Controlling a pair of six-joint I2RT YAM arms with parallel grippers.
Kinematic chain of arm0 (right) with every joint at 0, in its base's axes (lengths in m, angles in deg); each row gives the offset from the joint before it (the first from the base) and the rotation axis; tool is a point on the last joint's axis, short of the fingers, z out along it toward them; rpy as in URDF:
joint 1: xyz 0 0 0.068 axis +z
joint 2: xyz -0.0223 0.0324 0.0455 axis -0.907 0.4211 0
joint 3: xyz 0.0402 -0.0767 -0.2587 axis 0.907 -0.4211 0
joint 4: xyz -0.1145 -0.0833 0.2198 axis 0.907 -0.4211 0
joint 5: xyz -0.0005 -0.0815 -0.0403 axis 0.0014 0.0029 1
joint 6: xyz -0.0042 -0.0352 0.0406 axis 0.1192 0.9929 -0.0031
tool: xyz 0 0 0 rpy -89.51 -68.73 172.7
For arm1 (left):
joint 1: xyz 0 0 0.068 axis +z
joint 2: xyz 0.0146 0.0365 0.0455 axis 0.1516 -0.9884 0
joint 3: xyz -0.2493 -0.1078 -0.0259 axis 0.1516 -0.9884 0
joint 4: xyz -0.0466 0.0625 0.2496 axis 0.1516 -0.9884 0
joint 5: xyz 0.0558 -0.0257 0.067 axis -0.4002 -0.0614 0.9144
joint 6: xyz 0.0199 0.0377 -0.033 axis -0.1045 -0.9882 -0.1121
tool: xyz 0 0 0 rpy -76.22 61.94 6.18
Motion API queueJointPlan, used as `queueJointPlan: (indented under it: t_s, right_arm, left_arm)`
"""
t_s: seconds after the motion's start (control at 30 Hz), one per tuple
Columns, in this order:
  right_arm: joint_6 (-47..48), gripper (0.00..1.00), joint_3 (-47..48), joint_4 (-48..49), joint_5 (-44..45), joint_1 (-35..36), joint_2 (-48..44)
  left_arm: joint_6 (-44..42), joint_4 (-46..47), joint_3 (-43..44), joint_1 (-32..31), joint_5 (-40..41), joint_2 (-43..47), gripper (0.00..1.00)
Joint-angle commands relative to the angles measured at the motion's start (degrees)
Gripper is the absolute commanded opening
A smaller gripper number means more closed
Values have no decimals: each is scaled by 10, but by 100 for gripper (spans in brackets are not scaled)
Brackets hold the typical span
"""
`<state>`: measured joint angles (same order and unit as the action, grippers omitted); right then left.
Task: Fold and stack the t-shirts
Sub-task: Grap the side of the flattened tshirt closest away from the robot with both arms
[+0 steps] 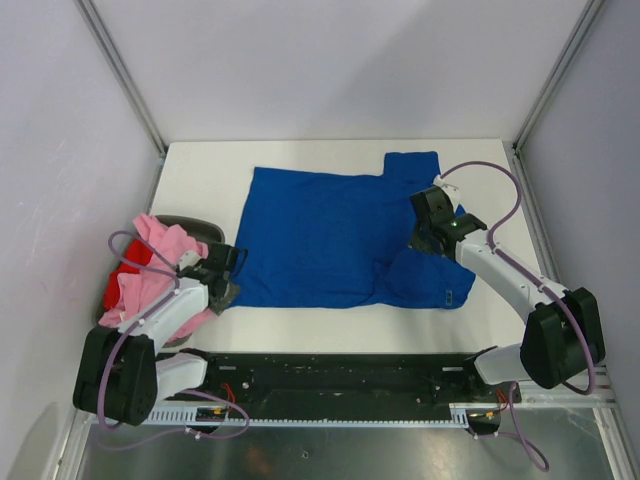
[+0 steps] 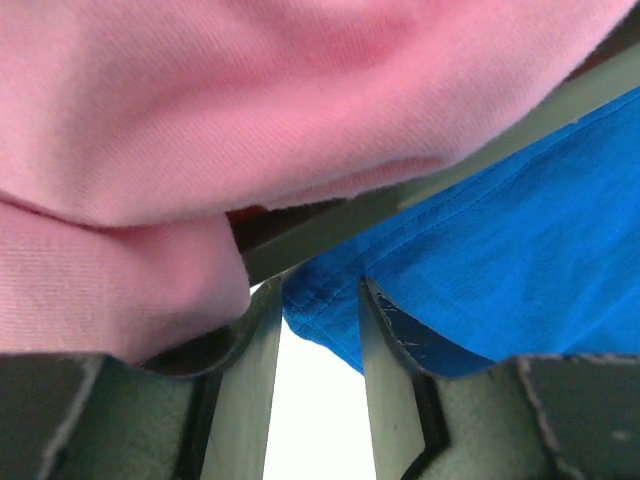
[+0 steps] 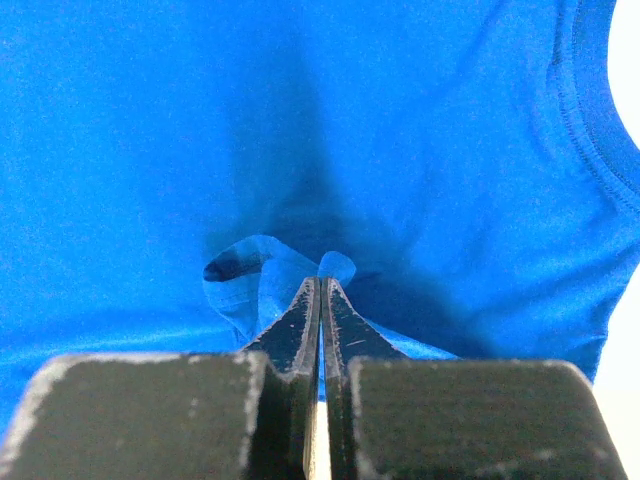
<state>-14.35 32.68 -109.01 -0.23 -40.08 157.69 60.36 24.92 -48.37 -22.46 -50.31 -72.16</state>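
At the left, the pink shirt [image 1: 160,245] sags onto one finger of the left gripper [image 2: 318,295], which sits low with its jaws a narrow gap apart at the blue shirt's [image 1: 320,240] near-left corner; closing there could snag pink cloth with the blue hem. The blue shirt lies spread across the middle of the table [image 1: 300,320], and on its right side the right gripper [image 3: 321,285], tilted down, is clamped on a small bunch of blue cloth that may slip free.
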Motion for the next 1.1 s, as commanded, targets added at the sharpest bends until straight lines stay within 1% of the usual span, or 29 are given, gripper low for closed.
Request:
queueJointPlan:
  t_s: [0.0,0.3,0.43,0.6,0.8,0.9,1.07]
  right_arm:
    - [7,0,6,10,4,-2,-19]
    - [9,0,4,11,3,-7,-17]
    - [10,0,4,10,4,-9,-17]
    - [8,0,3,13,2,-11,-15]
    - [8,0,2,15,0,-11,-17]
    - [9,0,2,17,-1,-11,-20]
    - [11,0,3,14,0,-11,-28]
  left_arm:
    - [18,-7,2,5,2,21,41]
    - [20,-35,-17,5,1,69,42]
    - [22,-41,-18,4,-3,74,42]
    - [37,-38,-12,5,-5,51,44]
    - [42,-36,18,4,-3,5,44]
    - [35,-32,41,5,1,-23,41]
    - [17,-31,68,3,4,-55,23]
